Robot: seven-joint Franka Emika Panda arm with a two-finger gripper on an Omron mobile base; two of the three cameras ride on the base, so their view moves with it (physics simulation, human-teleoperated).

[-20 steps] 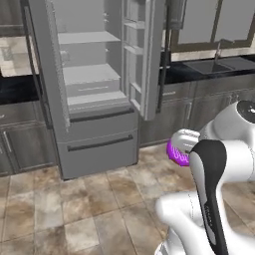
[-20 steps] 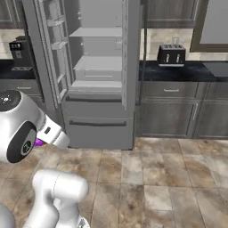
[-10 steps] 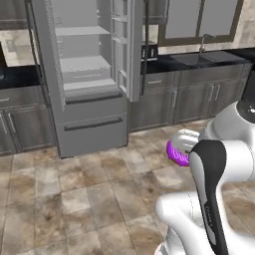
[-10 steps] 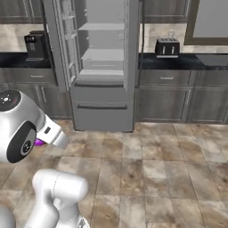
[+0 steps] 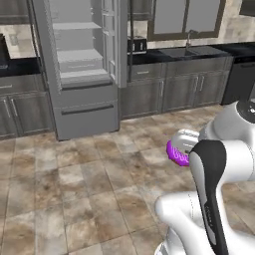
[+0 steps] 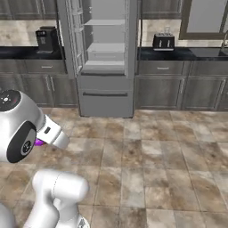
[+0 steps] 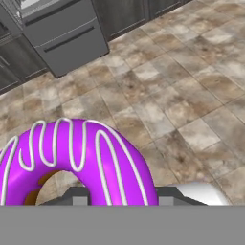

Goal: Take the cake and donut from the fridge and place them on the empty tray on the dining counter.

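The fridge (image 5: 82, 69) sits farther off across brown tiled floor (image 5: 74, 194).

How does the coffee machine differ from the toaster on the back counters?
The coffee machine stands left of the fridge; the toaster stands right of it. The coffee machine is taller and upright; the toaster is low and wide. The coffee machine looks plain black; the toaster has lighter trim. Both rest on black countertops against the wall.
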